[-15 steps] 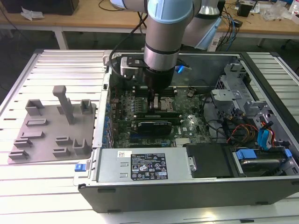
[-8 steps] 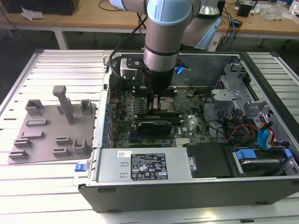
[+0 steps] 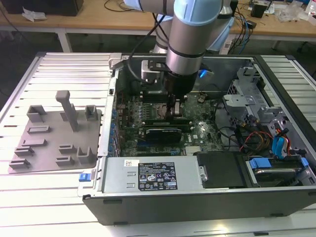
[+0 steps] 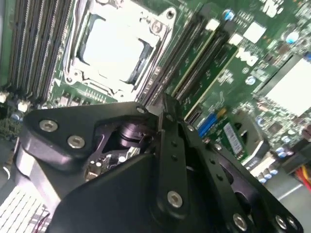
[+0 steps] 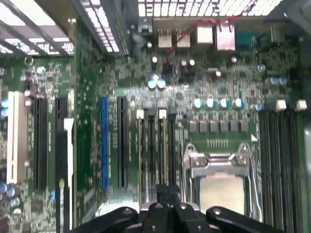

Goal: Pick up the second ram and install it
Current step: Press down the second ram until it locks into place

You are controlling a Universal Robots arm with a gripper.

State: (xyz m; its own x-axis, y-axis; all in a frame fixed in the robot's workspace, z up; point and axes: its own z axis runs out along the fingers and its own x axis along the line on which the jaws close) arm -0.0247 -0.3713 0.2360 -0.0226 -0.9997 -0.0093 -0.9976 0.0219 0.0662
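The open computer case is sitting on the counter. The tool is pressing closed-looking fingers over the memory slots beside the processor socket; the second ram appears seated. Misaligned pressure risks cracking it.

Motherboard: green, speckled with small silver and dark parts. Memory slots: black, with white latches at the ends. One long slot: blue. Processor socket frame: silver. End effector: matte black with silver screw heads. Arm: grey with a pale blue cap. Fixture plate: plain grey. Counter: white ribbed slats. Case cables: red, orange, blue.
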